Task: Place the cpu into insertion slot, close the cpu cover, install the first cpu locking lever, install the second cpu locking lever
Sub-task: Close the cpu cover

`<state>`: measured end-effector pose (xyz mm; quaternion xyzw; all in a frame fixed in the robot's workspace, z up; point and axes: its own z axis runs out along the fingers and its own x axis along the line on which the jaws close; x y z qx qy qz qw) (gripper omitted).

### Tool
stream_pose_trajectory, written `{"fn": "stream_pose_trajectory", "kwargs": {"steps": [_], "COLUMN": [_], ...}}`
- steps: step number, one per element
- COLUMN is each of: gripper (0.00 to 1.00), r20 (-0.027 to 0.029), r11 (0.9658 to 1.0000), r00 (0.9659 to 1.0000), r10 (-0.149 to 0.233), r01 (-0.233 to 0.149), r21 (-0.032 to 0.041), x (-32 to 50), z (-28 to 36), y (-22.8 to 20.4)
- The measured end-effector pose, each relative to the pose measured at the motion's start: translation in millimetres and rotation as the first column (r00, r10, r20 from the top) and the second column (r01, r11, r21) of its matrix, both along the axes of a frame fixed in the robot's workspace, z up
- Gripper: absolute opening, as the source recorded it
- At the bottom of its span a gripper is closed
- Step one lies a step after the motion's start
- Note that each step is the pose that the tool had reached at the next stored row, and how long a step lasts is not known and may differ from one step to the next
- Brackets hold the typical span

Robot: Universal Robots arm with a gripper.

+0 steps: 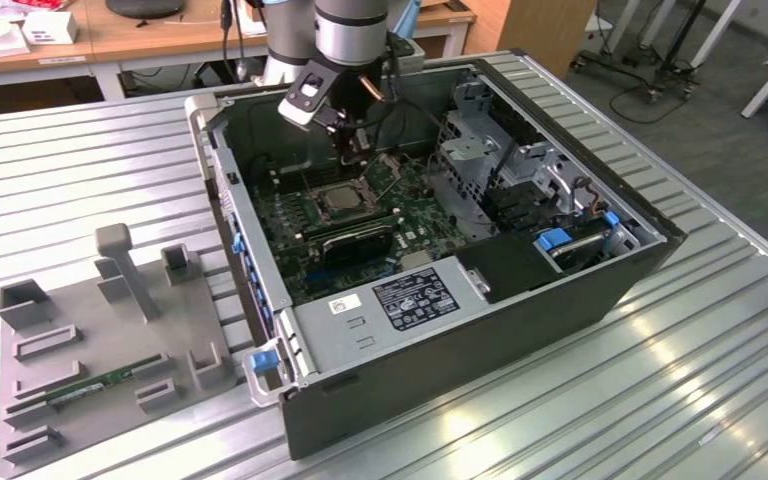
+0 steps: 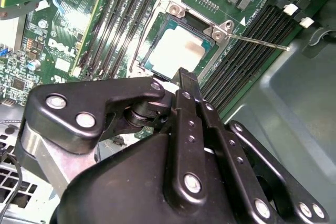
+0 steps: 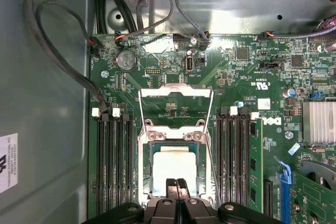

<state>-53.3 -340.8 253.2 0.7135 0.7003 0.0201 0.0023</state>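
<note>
Both wrist views close above motherboard (image 3: 252, 72)

I'm seeing the arm (image 1: 348, 30) hanging nearly straight down, and the gripper (image 3: 176, 183) is pointing downward, its two fingers (image 3: 171, 187) pressing together in both wrist views.

Cpu (image 3: 174, 167) seated flat in insertion slot (image 3: 145, 161); cpu cover (image 3: 176, 92) open, swung back off socket.

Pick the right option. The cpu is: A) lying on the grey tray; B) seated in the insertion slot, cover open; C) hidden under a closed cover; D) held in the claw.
B: the cpu sits in the insertion slot, with the cpu cover swung open beyond it.
</note>
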Motion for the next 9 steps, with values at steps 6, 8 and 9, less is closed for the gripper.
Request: {"fn": "stream_pose_trajectory", "kwargs": {"steps": [6, 8, 9], "gripper": [0.11, 0.11, 0.11], "r20": [0.0001, -0.0001, 0.0000], "r11": [1.0000, 1.0000, 1.0000], "r00": [1.0000, 1.0000, 1.0000], "r10": [0.000, 0.000, 0.000], "r01": [0.000, 0.000, 0.000], "r21": [0.0002, 0.0000, 0.0000], "x": [0.0, 0.0, 0.0], "z": [5.2, 5.6, 5.9], "y": [0.0, 0.0, 0.0]}}
